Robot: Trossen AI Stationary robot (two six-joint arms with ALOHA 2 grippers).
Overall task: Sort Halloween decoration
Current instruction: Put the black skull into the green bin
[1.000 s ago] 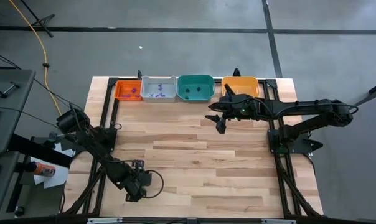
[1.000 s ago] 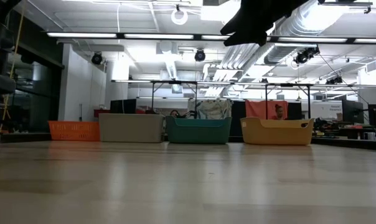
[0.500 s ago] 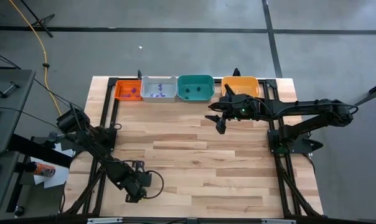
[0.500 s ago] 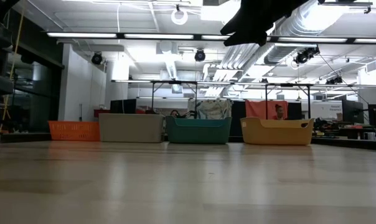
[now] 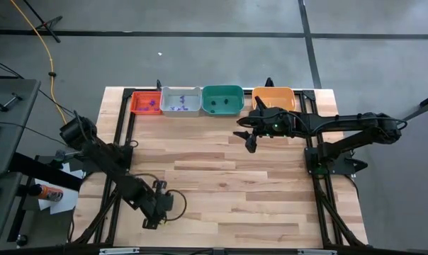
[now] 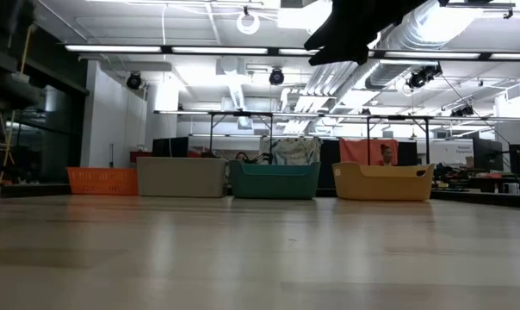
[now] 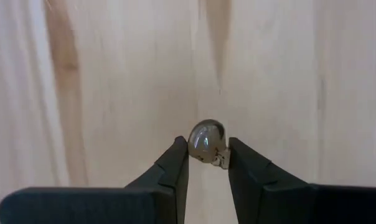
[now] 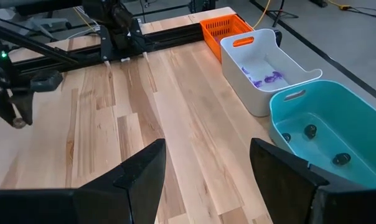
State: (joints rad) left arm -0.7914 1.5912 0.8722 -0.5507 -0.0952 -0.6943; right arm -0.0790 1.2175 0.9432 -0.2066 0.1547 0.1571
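My left gripper is near the table's front left, pointing steeply down and shut on a small pale grey rounded trinket, one piece of the Halloween decoration. The right wrist view shows the same gripper far off. My right gripper hangs open and high, in front of the teal tray, with nothing between its fingers. Purple trinkets lie in the pale grey tray, and dark ones lie in the teal tray. My left gripper pinches the pale trinket by its two opposite sides between its fingertips. The fingers come from above and point steeply down. The trinket's rounded top stands out past the fingertips. It appears lifted a little off the wood.
Four trays stand in a row along the far edge: red-orange, pale grey, teal and yellow-orange. Dark frame rails run along both table sides. Bare wood lies between the two arms.
My left arm has lifted a little and drawn its gripper slightly up from the table near the front left. My right arm has kept still.
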